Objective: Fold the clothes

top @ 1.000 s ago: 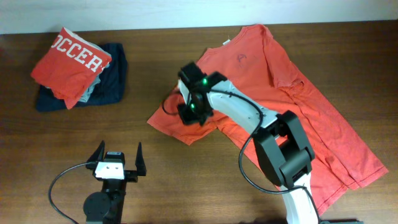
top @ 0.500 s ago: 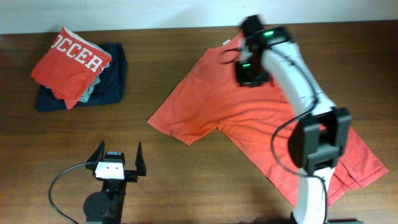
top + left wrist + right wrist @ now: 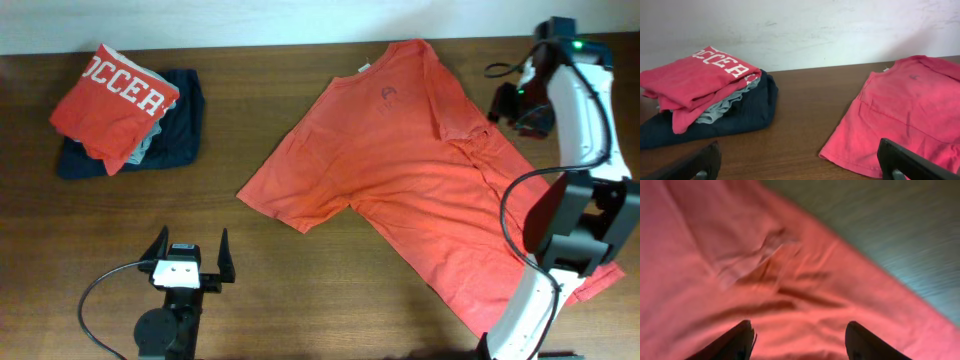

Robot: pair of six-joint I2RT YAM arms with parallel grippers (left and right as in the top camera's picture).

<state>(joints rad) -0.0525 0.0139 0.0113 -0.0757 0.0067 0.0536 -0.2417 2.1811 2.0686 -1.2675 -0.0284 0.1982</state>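
At the bottom of the overhead view, the left gripper [image 3: 193, 242] sits spread wide and empty. The shirt [image 3: 400, 190] lies flat from centre to lower right, its lower edge hidden behind the right arm, where a pull might snag it. At upper right, the right gripper [image 3: 520, 105] hovers with fingers parted over the wrinkled sleeve, holding nothing. A shallow pinch there could slip.

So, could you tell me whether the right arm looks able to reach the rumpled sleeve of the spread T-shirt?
Probably yes: the right gripper hangs open just above that sleeve of the coral T-shirt, and nothing lies between them.
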